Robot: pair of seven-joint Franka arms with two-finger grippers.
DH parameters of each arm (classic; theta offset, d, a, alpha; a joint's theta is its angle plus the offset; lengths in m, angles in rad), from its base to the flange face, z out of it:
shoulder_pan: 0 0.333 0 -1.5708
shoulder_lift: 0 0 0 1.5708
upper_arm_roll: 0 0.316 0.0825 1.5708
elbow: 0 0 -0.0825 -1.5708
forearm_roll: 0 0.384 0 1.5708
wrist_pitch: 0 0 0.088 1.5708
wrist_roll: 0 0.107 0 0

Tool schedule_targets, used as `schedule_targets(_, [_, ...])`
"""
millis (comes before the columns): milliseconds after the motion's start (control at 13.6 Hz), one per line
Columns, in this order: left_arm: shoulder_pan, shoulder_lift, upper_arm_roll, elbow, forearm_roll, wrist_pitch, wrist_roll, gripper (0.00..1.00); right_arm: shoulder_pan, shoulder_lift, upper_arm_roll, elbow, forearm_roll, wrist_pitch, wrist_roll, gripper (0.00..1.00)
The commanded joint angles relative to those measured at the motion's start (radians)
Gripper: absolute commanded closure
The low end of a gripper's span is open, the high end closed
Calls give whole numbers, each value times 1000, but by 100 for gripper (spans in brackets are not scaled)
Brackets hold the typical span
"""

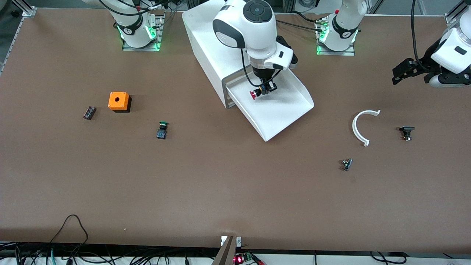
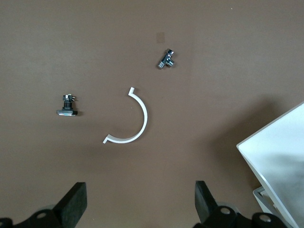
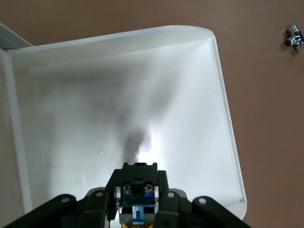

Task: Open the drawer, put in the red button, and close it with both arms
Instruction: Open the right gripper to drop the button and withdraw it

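Observation:
The drawer (image 1: 283, 114), the top one of the white cabinet (image 1: 206, 48), is pulled out wide. My right gripper (image 1: 265, 88) hangs over the drawer's inner part, shut on the red button (image 1: 254, 94), with the red cap pointing sideways. In the right wrist view the button's black-and-blue body (image 3: 137, 190) sits between the fingers above the drawer's white floor (image 3: 95, 95). My left gripper (image 1: 401, 71) is open and empty, up over the table at the left arm's end. Its view shows two spread fingers (image 2: 76, 202) and a corner of the drawer (image 2: 280, 147).
A green-capped button (image 1: 162, 130), an orange box with a hole (image 1: 118, 101) and a small black part (image 1: 89, 112) lie toward the right arm's end. A white arc (image 1: 360, 127), a black part (image 1: 406, 132) and a metal part (image 1: 346, 164) lie toward the left arm's end.

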Motion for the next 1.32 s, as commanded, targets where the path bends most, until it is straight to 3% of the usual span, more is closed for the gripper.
schedule_targets(0, [-10, 10, 8, 19, -19, -18, -30, 0, 59, 77, -49, 96, -16, -26, -20, 84])
schedule_targets(293, [-13, 35, 9, 19, -18, -20, -17, 0, 79, 118, -59, 96, -23, -18, -29, 84])
schedule_targets(440, [-13, 37, 8, 20, -18, -20, -19, 0, 89, 123, -73, 96, -22, -11, -12, 78])
schedule_targets(513, [-13, 41, 8, 20, -18, -21, -20, 0, 89, 123, -73, 96, -19, -7, -3, 68])
schedule_targets(586, [-14, 46, 8, 23, -19, -21, -19, 0, 89, 123, -73, 96, -19, -7, 38, 51])
schedule_targets(660, [-16, 52, 8, 29, -18, -21, -19, 0, 92, 121, -73, 96, -19, -7, 80, 21])
schedule_targets(733, [-14, 56, 6, 32, -18, -23, -26, 0, 92, 120, -73, 98, -19, -7, 98, 0])
schedule_targets(953, [-13, 46, -21, 25, -19, -61, -30, 0, 98, 94, -86, 99, -19, -6, 147, 0])
schedule_targets(1246, [-13, 41, -71, 34, -41, -76, -23, 0, 47, -43, -123, 99, -16, -64, 332, 0])
